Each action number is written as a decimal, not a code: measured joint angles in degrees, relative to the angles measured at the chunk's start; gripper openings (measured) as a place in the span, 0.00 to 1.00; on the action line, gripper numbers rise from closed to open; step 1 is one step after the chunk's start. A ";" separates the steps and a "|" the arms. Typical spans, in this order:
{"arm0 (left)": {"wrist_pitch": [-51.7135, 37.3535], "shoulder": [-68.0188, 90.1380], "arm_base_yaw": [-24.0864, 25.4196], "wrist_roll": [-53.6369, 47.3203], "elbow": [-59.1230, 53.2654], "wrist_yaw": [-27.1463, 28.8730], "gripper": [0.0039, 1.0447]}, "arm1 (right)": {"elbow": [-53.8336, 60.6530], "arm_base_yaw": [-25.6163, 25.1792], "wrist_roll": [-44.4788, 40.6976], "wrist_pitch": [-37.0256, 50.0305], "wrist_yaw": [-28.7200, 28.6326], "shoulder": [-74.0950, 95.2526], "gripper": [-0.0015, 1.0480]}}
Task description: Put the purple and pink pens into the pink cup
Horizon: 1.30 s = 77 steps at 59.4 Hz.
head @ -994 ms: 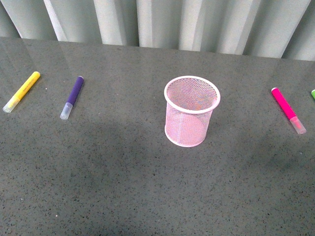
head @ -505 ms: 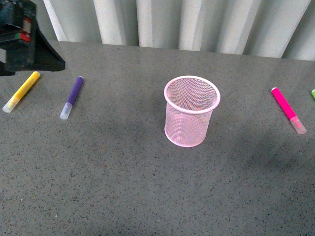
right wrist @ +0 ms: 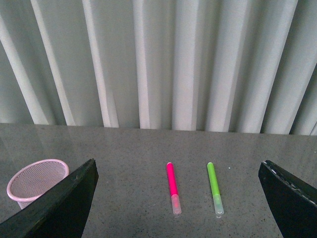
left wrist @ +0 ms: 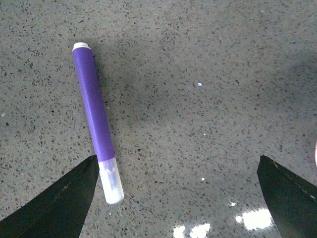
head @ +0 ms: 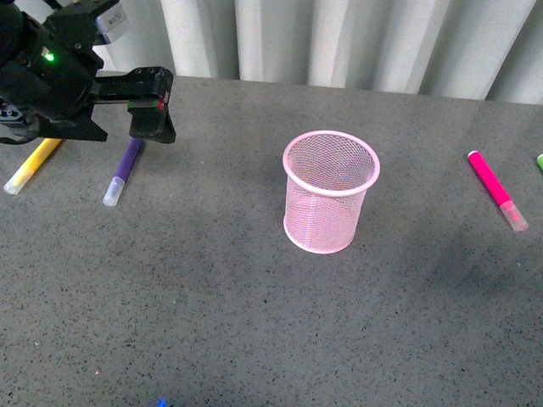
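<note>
Cup: round pale pink wire-mesh cup [head: 321,222], upright on the grey speckled surface [head: 212,322]; nothing inside.
Purple pen: thick dark purple marker with a clear cap [head: 121,174], lying flat at 9 o'clock of the cup.
Pink pen: magenta marker with a clear cap [head: 496,188], lying flat at 3 o'clock.
Handling: likely light, stiff, smooth and prone to rolling; grip mid-barrel, across the axis.
Left fingers [left wrist: 59,203]: spread wide, empty, above the purple pen.
Right fingers [right wrist: 59,208]: spread wide, empty.

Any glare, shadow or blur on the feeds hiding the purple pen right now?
Left wrist view: purple pen is sharp; bright glare patches on the table sit off the pen, past its cap end. Front view: left gripper covers the pen's far end; soft shadows, no blur.
</note>
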<state>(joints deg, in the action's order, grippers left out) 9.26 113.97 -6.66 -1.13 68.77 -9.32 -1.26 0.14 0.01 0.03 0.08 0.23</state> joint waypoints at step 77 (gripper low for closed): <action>4.39 18.56 0.50 -3.76 16.13 8.98 0.49 | 0.00 0.00 0.00 0.00 0.00 0.00 0.93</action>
<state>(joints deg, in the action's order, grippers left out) 13.65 132.53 -6.15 -4.89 84.90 -0.34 -1.26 0.14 0.01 0.03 0.08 0.23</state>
